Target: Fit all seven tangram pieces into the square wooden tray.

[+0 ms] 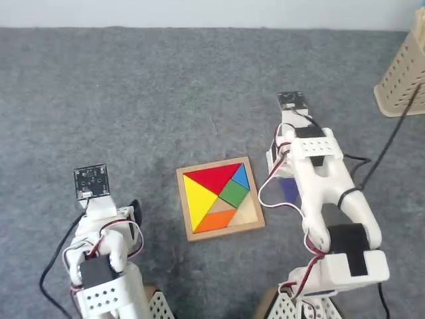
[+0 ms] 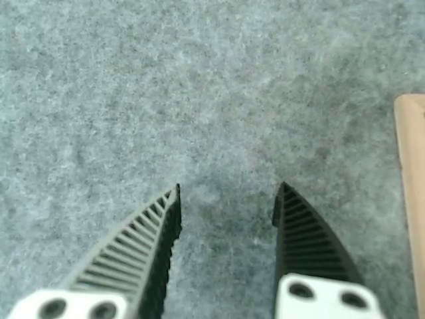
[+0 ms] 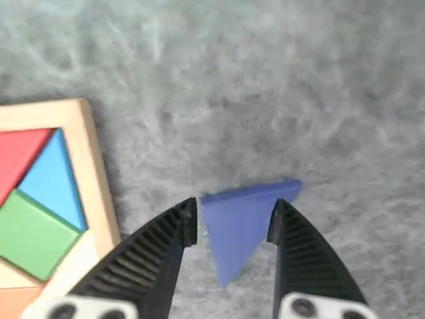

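Right gripper (image 3: pixel 234 207) straddles the blue triangle (image 3: pixel 236 229) on carpet (image 1: pixel 133 100) just right of the tray (image 1: pixel 226 232), fingers narrowly apart beside its edges. Left gripper (image 2: pixel 229 193), fingers wide, sits over carpet left of the tray.

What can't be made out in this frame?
- High view: the dark blue triangle is mostly hidden under the right arm.
- Right wrist view: it is unclear whether the right claw grips that triangle or only straddles it, because contact cannot be judged.
- Left wrist view: the wooden tray is cut off by the picture's edge.
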